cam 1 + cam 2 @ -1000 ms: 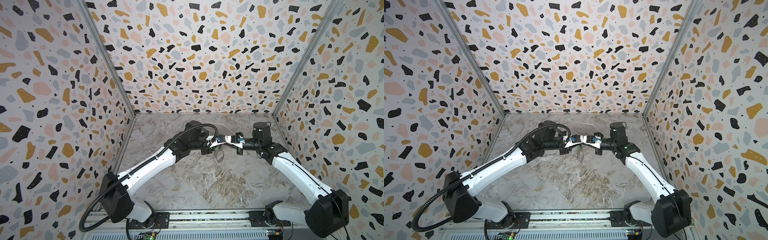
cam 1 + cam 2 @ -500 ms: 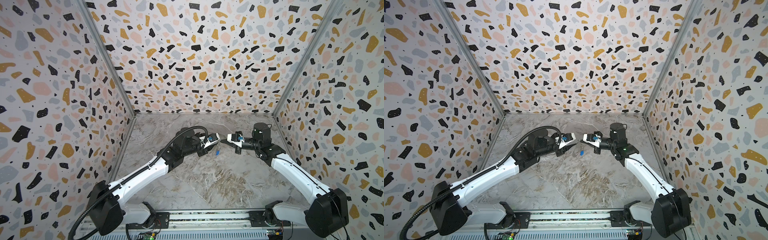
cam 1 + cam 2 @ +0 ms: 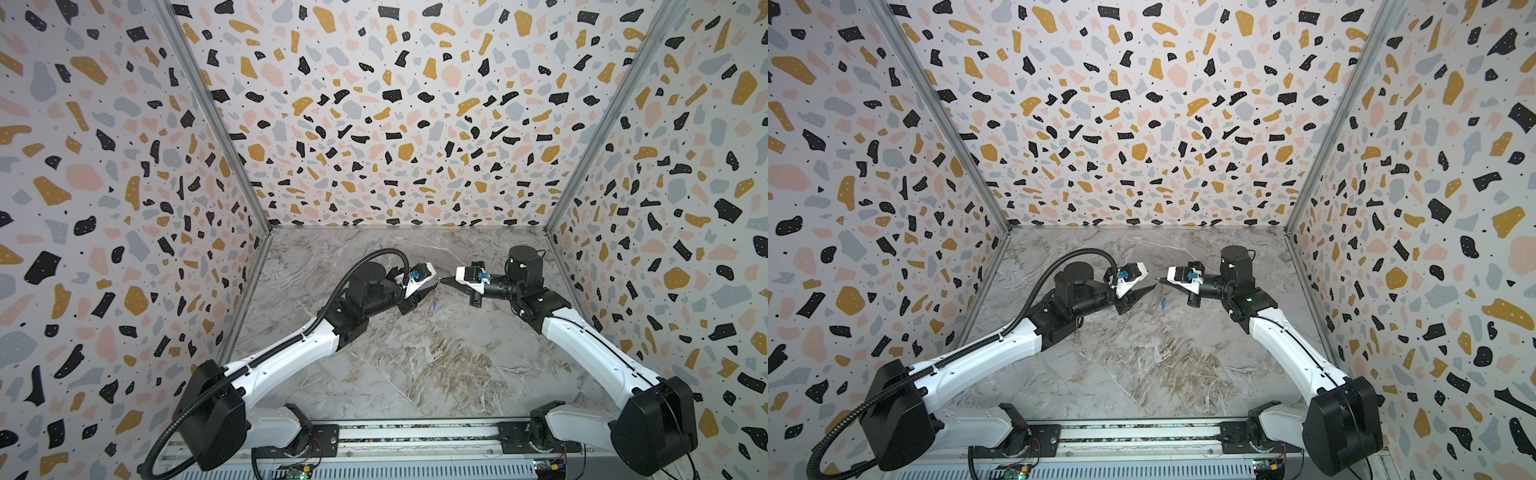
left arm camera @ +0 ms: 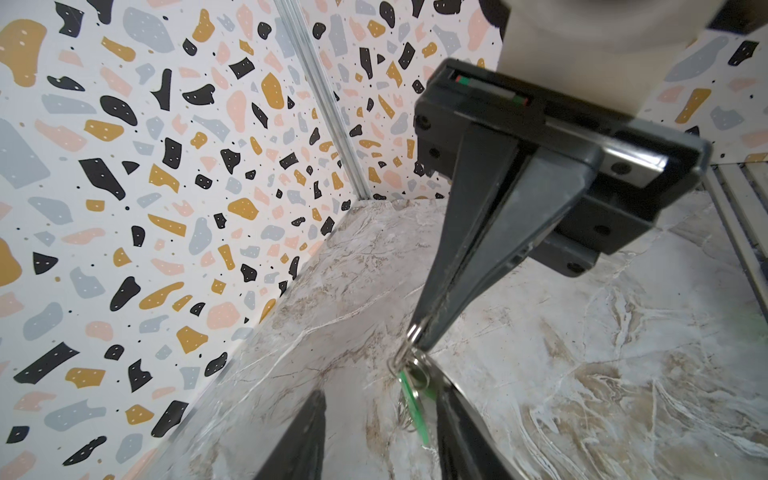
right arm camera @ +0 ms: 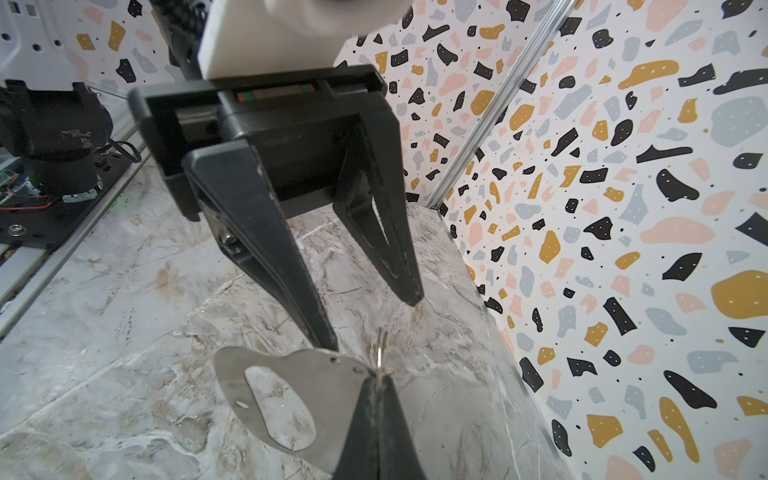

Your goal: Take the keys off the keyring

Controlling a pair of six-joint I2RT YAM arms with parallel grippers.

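My right gripper (image 5: 380, 384) is shut on the small wire ring of the keyring (image 5: 286, 395), a flat grey tab with an oval cut-out held above the marble floor. A key with a green tag (image 4: 411, 399) hangs from that ring. In both top views a blue-tagged key (image 3: 435, 306) (image 3: 1163, 304) shows just below the gripper tips; whether it hangs or lies on the floor I cannot tell. My left gripper (image 4: 380, 436) (image 3: 431, 286) is open a short way to the left of the ring, with nothing between its fingers (image 5: 286, 266).
Terrazzo-patterned walls enclose the marble floor (image 3: 415, 365) on three sides, with metal corner posts (image 3: 552, 224) at the back. The arm bases sit on a rail (image 3: 415, 440) along the front edge. Both grippers (image 3: 1158, 281) meet at mid-back.
One second ago both grippers were together at the ring. My left gripper has opened and drawn back to the left; the right gripper keeps its hold and has hardly moved.
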